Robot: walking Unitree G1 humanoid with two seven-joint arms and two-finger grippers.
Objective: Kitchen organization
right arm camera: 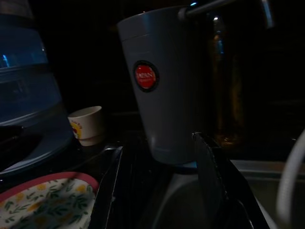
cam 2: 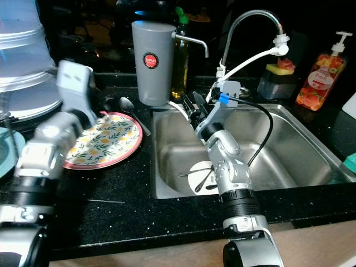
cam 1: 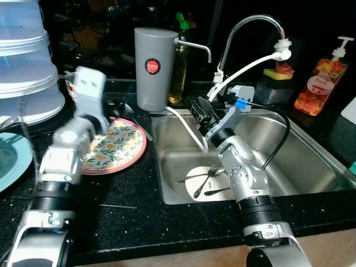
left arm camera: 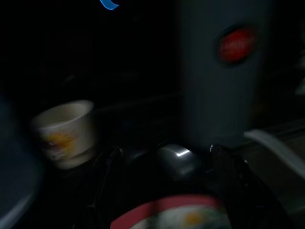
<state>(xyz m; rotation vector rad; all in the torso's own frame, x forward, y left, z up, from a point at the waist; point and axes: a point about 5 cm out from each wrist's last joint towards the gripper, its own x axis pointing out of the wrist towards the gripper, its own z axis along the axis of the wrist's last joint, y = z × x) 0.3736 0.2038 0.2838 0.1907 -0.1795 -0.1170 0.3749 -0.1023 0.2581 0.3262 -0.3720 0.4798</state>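
Black speckled counter (cam 1: 128,217) runs along the near edge, with a thin metal stick in front between the two arms. At far left, stacked clear plastic containers (cam 1: 25,61) stand over a teal plate (cam 1: 11,158) cut off by the frame edge. Just beside them the left gripper (left arm camera: 164,191) hangs over the back rim of the floral plate (cam 1: 119,144), fingers spread apart, a spoon (cam 2: 129,108) lying near. A small cup (right arm camera: 88,125) sits behind the plate. Next comes the grey water dispenser (cam 1: 154,67) at the sink's back left corner, an oil bottle (cam 1: 179,61) behind it. The right gripper (right arm camera: 159,186) reaches over the sink's left rim toward the dispenser, fingers parted and empty. Down in the steel sink (cam 1: 311,150) lie a white plate (cam 1: 208,181) and forks (cam 1: 200,175); its right half is open. A soap bottle (cam 1: 322,78) stands at far right.
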